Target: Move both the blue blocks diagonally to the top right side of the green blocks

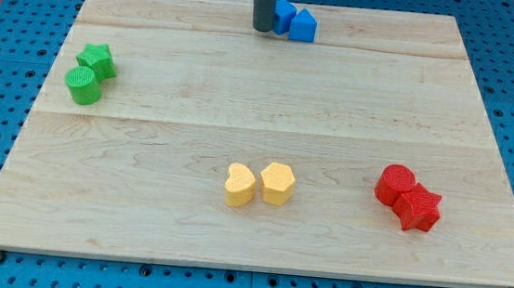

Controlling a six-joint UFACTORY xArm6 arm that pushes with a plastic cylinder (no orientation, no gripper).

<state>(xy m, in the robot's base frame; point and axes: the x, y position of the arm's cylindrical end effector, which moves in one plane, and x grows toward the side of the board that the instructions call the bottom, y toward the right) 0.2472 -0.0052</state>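
Two blue blocks sit together at the view's top, right of centre: one blue block (284, 14) partly hidden behind the rod, and a blue block (304, 26) to its right. My tip (262, 29) rests on the board, touching or almost touching the left side of the blue pair. The green star (97, 58) and the green cylinder (83, 85) sit together at the view's left, far to the left of the tip and lower in the view.
A yellow heart (239, 184) and a yellow hexagon-like block (277, 183) sit at the bottom centre. A red cylinder (394, 185) and a red star (417, 209) sit at the bottom right. The wooden board (183, 240) lies on a blue pegboard.
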